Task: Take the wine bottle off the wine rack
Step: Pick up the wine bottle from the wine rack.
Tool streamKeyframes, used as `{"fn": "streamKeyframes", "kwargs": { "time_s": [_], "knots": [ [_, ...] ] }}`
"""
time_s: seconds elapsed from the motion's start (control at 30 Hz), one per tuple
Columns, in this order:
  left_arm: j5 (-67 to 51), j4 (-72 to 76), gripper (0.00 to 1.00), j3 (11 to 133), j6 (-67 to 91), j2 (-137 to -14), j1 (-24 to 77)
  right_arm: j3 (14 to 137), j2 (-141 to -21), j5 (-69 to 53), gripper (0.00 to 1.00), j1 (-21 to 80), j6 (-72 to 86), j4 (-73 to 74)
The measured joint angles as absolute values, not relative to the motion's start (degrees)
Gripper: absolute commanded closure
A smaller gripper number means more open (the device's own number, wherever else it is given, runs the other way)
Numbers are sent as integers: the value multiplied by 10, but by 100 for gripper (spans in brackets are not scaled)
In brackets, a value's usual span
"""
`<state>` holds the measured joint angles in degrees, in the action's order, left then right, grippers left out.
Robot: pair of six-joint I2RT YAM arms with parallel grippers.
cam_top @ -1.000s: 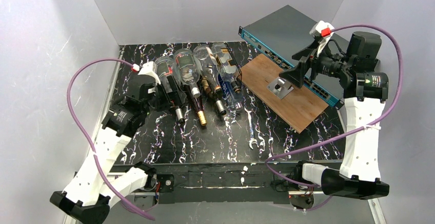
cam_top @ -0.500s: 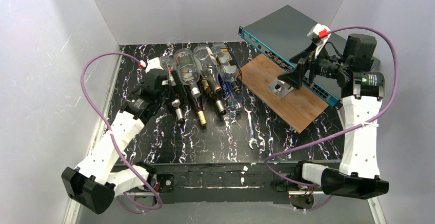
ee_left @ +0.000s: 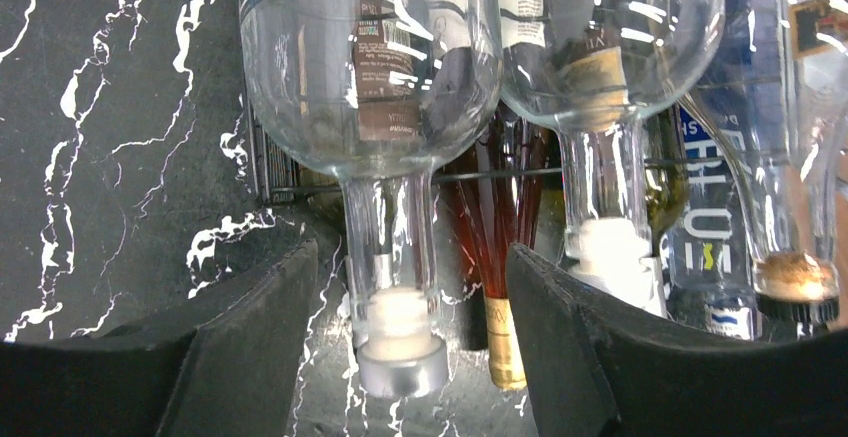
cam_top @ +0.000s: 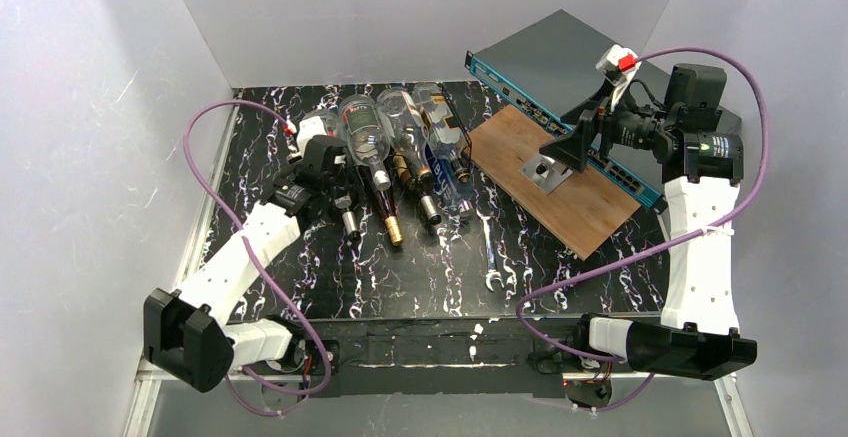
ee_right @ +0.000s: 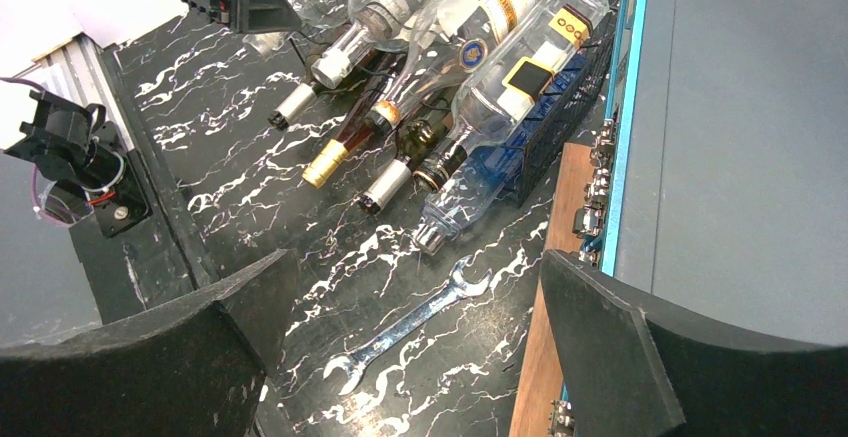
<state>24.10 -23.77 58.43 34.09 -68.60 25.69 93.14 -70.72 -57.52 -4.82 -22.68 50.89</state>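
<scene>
Looking down from above, we find the left gripper at the near-left end of a row of bottles, its fingers straddling the neck of the leftmost wine bottle. The right gripper hangs spread and empty over a wooden board, with a network switch just behind it. Through the left wrist camera we see the fingers released, one on each side of the clear neck with a gap at both, the silver cap between the fingertips. The bottle's belly lies ahead on the black wire wine rack. Through the right wrist camera the fingers stand wide apart, a combination wrench on the marbled table below them, the bottles ahead and to the left.
</scene>
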Motion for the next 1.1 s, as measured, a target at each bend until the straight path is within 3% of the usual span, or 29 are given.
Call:
{"fn": "streamKeyframes", "kwargs": {
  "time_s": [0.17, 1.1],
  "knots": [
    [262, -207, 50, 572, 341, -701, 257, 931, -707, -576, 0, -48, -227, 509],
    [294, -140, 51, 540, 344, -749, 257, 931, -707, -585, 0, -49, -228, 509]
  ]
}}
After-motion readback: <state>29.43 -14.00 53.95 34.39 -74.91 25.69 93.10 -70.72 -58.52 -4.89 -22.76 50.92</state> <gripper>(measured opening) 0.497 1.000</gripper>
